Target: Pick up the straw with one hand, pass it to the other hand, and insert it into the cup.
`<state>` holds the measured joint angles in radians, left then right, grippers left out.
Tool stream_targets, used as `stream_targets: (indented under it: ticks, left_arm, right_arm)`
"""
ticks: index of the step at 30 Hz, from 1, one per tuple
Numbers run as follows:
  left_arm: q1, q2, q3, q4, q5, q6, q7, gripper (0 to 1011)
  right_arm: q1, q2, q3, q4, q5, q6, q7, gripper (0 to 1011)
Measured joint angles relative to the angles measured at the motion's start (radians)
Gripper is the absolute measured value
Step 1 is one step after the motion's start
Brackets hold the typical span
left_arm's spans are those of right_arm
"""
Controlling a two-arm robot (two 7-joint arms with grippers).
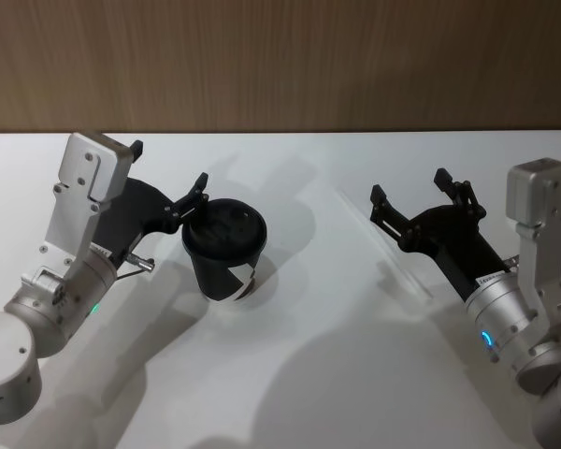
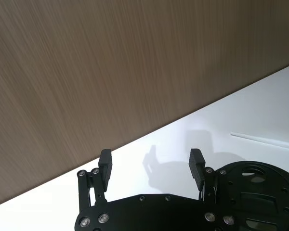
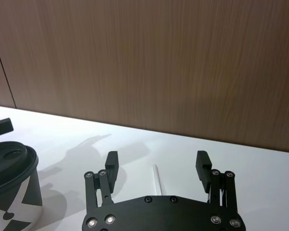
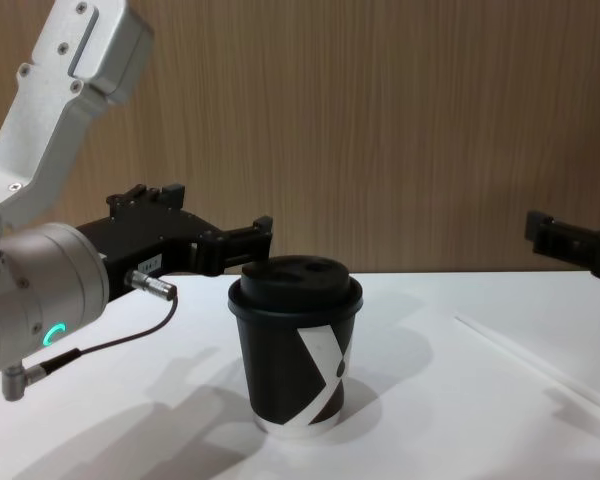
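Thin white plastic straw (image 3: 157,180) lay ungrasped beneath the spread, empty right end effector (image 3: 156,162), awaiting its descent; left end effector (image 2: 150,156) hung open beside the black lidded paper cup (image 1: 226,254).

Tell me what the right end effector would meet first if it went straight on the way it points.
Probably the wood-panelled wall behind the table, ahead of the right end effector; depth is unclear.

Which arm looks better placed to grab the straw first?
The right. The open right gripper hovers over the straw lying on the table. The open left gripper sits beside the cup, farther from the straw.
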<state>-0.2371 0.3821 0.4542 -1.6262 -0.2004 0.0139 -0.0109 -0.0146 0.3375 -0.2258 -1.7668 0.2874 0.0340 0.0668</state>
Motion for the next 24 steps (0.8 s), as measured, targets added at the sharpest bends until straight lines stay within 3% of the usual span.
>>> stream_targets:
  ticks: [24]
  left_arm:
    - [0.0,0.0,0.0,0.0,0.0,0.0,0.0,1003]
  right_arm:
    - [0.0,0.0,0.0,0.0,0.0,0.0,0.0,1001]
